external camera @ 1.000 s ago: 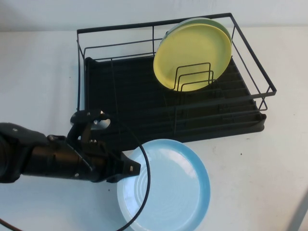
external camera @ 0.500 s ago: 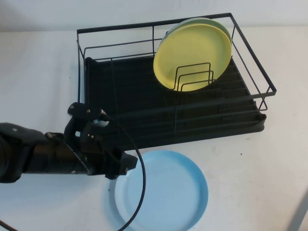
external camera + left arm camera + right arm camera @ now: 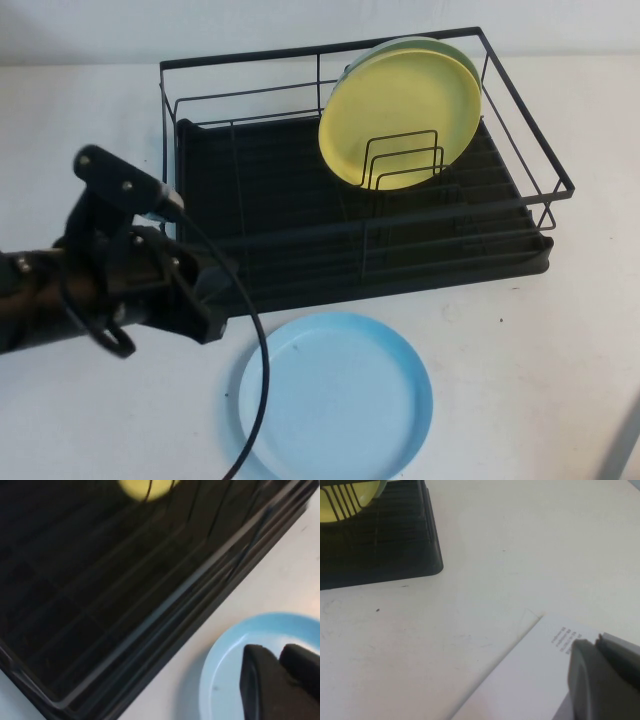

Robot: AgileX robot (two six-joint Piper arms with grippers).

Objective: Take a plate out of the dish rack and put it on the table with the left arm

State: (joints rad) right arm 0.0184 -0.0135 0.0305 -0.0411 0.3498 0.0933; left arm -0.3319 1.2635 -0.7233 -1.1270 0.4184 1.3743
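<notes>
The light blue plate [image 3: 335, 395] lies flat on the white table [image 3: 530, 350], just in front of the dish rack [image 3: 300, 240]. My left gripper [image 3: 215, 315] is shut and empty, a little left of the plate's rim and above it. In the left wrist view its fingers [image 3: 260, 685] are pressed together over the near edge of the plate [image 3: 225, 655], beside the rack's black tray [image 3: 115, 595]. My right gripper [image 3: 605, 660] is shut and empty, low over a white printed sheet [image 3: 530, 680] at the far right.
A yellow plate [image 3: 400, 100] stands upright in the rack's wire dividers, with a pale green plate [image 3: 455, 48] behind it. The left arm's black cable [image 3: 255, 390] loops over the blue plate's left edge. The rack's tray corner [image 3: 395, 550] shows in the right wrist view.
My left gripper let go of the blue plate, which settled flat on the table. The arm then drew back to the left and rose away from it.
</notes>
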